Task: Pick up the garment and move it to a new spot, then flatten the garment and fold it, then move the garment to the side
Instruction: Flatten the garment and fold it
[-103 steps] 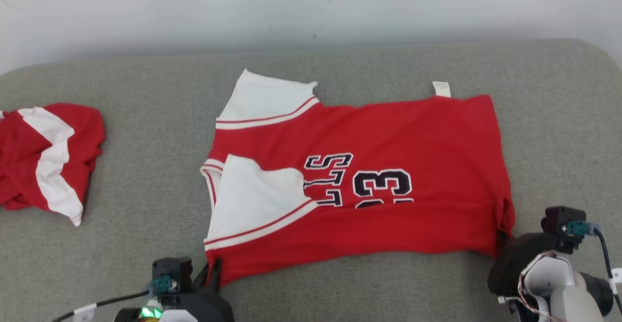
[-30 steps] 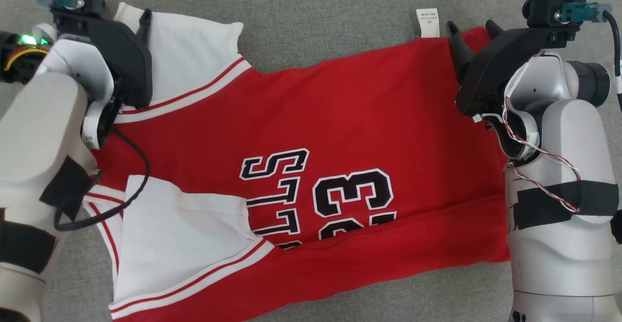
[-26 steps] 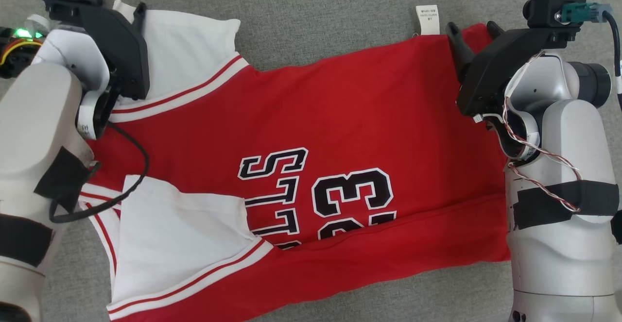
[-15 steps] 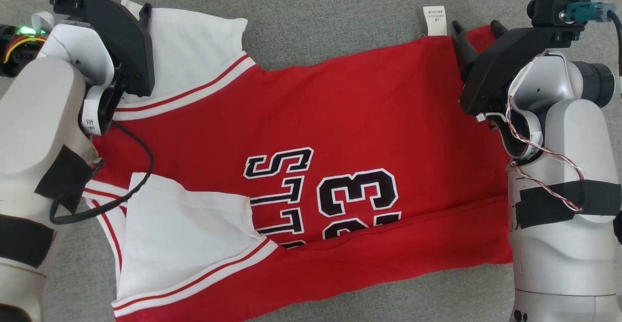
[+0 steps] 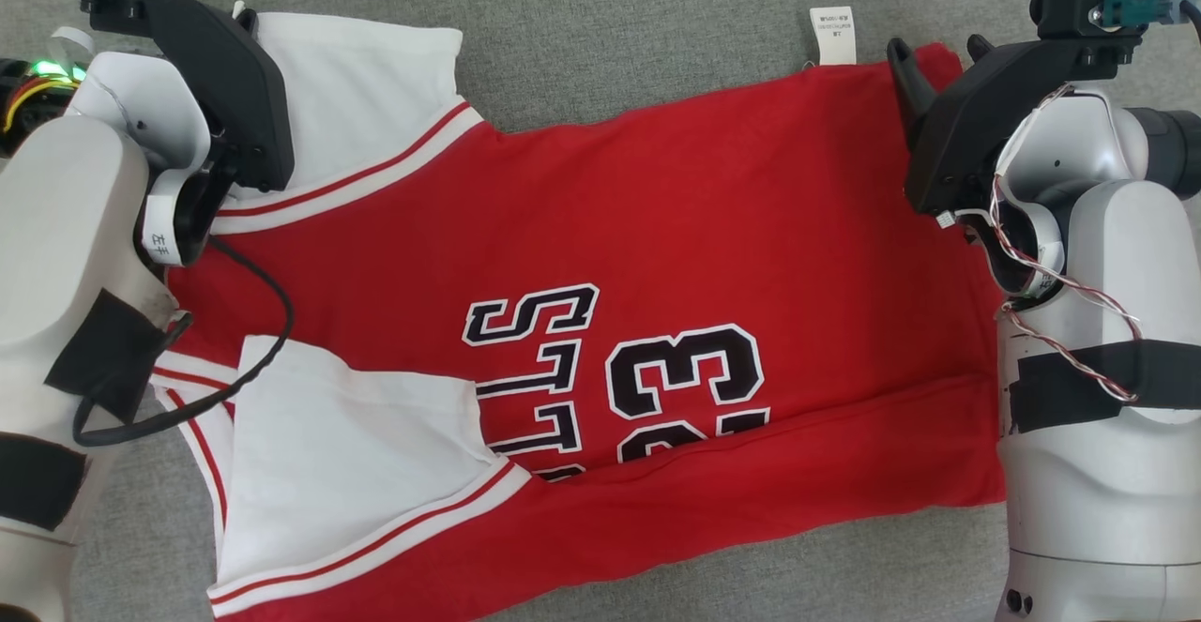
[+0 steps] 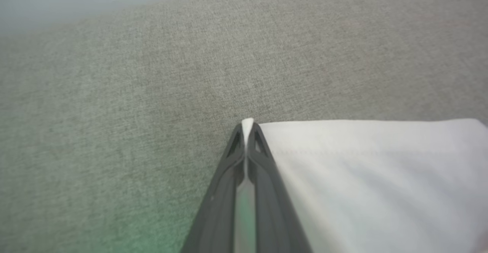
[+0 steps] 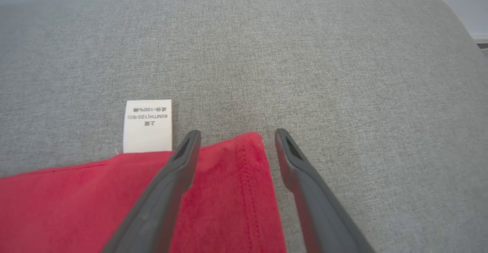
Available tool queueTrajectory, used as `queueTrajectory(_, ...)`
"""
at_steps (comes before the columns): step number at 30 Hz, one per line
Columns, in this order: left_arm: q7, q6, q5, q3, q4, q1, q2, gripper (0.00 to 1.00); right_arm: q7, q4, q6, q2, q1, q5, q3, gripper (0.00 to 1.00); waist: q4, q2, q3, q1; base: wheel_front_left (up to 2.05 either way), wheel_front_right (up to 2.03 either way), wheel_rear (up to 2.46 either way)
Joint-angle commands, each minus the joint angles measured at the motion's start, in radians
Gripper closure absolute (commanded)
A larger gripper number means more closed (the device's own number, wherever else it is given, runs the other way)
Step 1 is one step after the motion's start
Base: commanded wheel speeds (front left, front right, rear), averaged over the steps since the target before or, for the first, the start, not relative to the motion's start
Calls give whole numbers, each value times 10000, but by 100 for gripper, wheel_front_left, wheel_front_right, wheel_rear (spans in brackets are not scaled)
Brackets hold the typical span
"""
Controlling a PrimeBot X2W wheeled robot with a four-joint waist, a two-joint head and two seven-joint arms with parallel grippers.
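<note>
Head view: the garment [image 5: 600, 247] lies spread on the grey cushion [image 5: 610, 31], with its near long edge and near sleeve [image 5: 357, 434] already folded in over the lettering. Placing and flattening look done, folding seems about half through, and the move aside is left. The left gripper [image 5: 246, 20] sits at the far sleeve [image 5: 366, 87], the right gripper [image 5: 938, 48] at the far hem corner beside the care label [image 5: 832, 36]

Left wrist view: the fingers are pressed together, pinching the white sleeve's corner tip, with bare cushion beyond

Right wrist view: the fingers stand spread astride the red corner, gripping nothing; open cushion lies ahead, its rounded edge off to the right
</note>
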Motion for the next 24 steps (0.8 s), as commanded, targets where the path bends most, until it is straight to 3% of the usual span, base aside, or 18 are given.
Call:
queueTrajectory(1, 244, 45, -109, -114, 190, 599, 28, 100, 134, -52, 10, -51, -65, -60, 60, 0, 14, 0, 9, 1, 0, 0, 0)
queueTrajectory(14, 407, 132, -367, -33, -566, 729, 238, 100, 1165, -604, 10, -364, 199, -341, -159, 0, 72, 0, 57, 1, 0, 0, 0)
queueTrajectory(24, 483, 164, -465, -97, -805, 802, 255, 100, 1037, 144, 10, -843, -90, 235, 406, 0, 84, 0, 117, 1, 0, 0, 0)
